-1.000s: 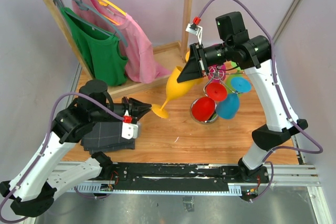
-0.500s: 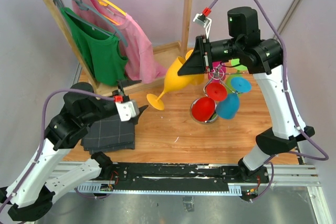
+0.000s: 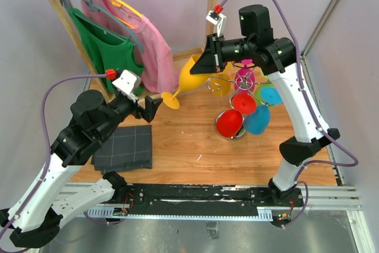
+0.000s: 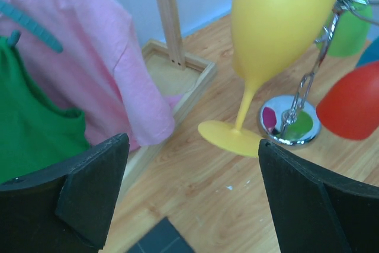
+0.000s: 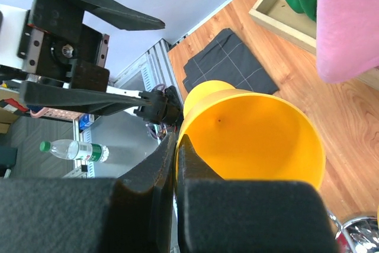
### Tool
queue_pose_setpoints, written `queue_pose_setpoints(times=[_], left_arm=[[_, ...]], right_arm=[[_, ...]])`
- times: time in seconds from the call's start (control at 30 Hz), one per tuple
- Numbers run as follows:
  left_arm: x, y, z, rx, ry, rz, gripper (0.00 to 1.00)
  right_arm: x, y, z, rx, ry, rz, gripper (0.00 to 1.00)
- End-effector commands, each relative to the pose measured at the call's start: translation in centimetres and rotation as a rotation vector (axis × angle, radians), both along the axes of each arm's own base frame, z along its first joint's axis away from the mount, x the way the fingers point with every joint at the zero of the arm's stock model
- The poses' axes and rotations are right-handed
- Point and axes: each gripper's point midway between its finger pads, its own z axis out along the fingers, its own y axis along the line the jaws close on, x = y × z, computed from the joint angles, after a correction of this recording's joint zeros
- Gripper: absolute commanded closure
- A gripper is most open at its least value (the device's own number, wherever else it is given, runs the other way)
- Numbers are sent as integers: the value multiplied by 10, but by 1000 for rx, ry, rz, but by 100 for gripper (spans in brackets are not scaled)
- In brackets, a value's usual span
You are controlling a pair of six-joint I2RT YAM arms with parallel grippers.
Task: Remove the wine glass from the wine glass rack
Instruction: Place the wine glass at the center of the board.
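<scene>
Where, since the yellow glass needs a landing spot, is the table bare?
Bare wood lies between the cloth and the rack base, running to the near edge, and right of the rack. Crowded: the rack's hanging glasses.

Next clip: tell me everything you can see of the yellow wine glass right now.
The yellow wine glass looks like opaque matte plastic: a deep bowl, slim stem and round flat foot, all one colour, empty inside. It hangs tilted in the air beside the chrome rack, foot toward the left arm. The right gripper is shut on its rim. The open left gripper faces its foot without touching.
</scene>
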Motion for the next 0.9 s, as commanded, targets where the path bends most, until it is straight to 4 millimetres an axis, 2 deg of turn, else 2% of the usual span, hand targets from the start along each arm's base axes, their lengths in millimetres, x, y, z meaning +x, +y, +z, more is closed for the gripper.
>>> queue_pose_setpoints(times=[0.0,0.17,0.33,0.63,0.7,0.87], left_arm=[[6,21,22,-239,50,179,4],[3,23,19,-277,64,187,4],[5,22,15,-280,57,189,4],[6,14,5,-274,78,163,4],[6,14,4,-275,82,163,4],[8,15,4,-287,87,177,4]], right_arm=[[4,17,15,26,-108,-2,99],[2,27,14,4,-154,-16,99],[-1,21,17,-40,-218,-73,99],[6,-26,77,39,-391,-299,99],[5,-31,79,46,-395,-313,99],[6,-28,65,17,-370,-317,99]])
